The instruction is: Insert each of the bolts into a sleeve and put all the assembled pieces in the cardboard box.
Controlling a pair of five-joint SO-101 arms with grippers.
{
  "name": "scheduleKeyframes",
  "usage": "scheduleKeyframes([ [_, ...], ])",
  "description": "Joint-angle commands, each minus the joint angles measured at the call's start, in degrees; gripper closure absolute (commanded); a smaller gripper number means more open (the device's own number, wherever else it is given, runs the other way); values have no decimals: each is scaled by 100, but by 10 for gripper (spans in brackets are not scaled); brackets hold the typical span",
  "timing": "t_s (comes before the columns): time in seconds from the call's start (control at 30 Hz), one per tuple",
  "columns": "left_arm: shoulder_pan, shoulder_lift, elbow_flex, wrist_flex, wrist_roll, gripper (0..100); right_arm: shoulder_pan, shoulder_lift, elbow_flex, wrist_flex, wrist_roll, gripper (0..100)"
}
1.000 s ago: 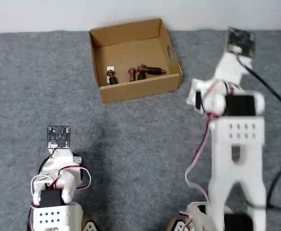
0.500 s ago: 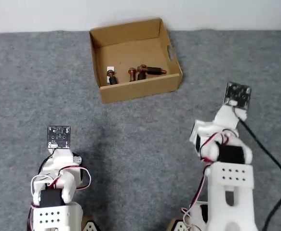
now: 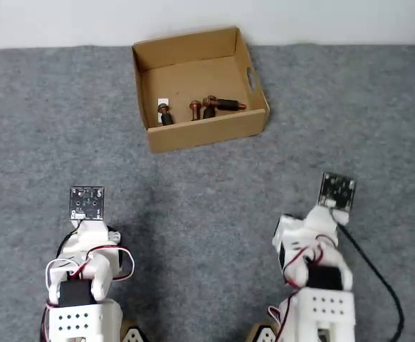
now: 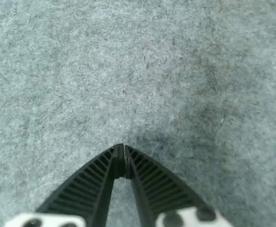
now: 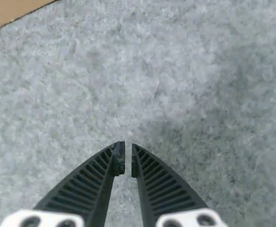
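The cardboard box [image 3: 193, 141] stands open at the back of the grey carpet. Inside it, along its near wall, lie several assembled bolt-and-sleeve pieces [image 3: 225, 105], dark with copper-coloured heads. My left arm [image 3: 86, 242] is folded back at the front left, and its gripper [image 4: 121, 161] is shut over bare carpet with nothing in it. At the front right my right arm [image 3: 314, 249] is also folded back. Its gripper [image 5: 127, 158] hangs over bare carpet, tips all but touching and holding nothing. A corner of the box [image 5: 5, 9] shows far ahead of it.
Grey carpet [image 3: 207, 192] spreads between the box and both arms. A pale wall runs along the far edge behind the box. A black cable [image 3: 378, 278] trails from the right arm toward the front right.
The right arm has pulled back from beside the box toward the front of the table and folded down. The left arm has not moved.
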Motion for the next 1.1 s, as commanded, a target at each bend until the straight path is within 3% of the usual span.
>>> scheduleKeyframes([
  [0.0,-35,-44,-57,-176,62,994,31,-954,536,-66,88,991],
  [0.27,-35,-44,-57,-176,62,994,13,-2264,642,1288,422,990],
  [0.6,-35,-44,-57,-176,62,994,435,-2413,633,2598,396,989],
  [0.77,-35,-44,-57,-176,62,994,1174,-2422,633,2976,396,989],
  [1.07,-35,-44,-57,-176,62,994,3187,-2422,633,2967,413,989],
])
